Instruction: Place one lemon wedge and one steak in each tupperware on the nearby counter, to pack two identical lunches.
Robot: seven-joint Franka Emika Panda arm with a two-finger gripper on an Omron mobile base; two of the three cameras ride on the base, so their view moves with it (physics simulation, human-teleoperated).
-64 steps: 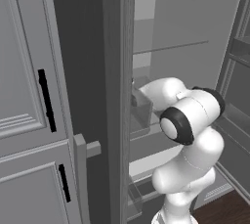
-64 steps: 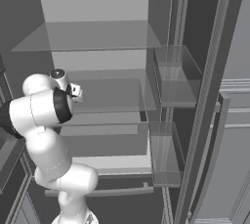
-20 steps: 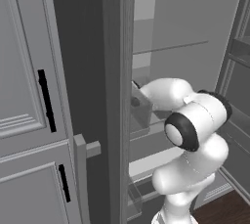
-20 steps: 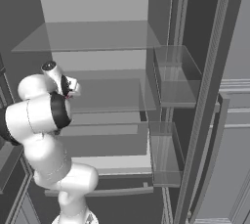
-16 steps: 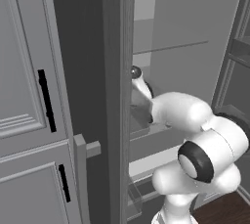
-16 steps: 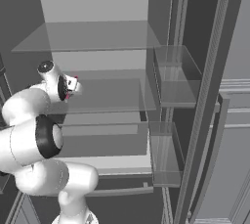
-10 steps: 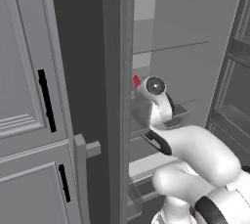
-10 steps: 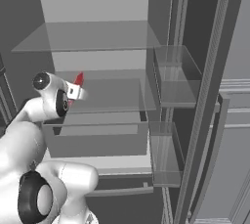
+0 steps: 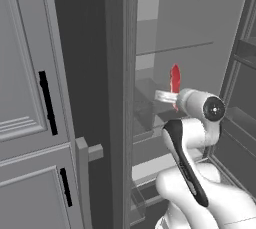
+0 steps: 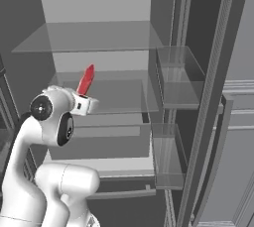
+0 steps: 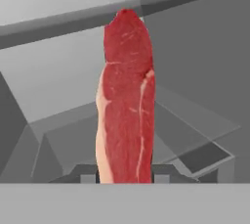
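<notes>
I look into an open grey refrigerator point(image 10: 99, 3) with glass shelves point(image 10: 84, 37) and clear door bins point(image 10: 181, 80). On my left I see a grey panelled cabinet door point(image 9: 25, 73) with black bar handles point(image 9: 46, 102). The light is flat and dim.

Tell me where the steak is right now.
The steak stands on end, clamped in the gripper, raised in front of the open fridge's glass shelves.
</notes>
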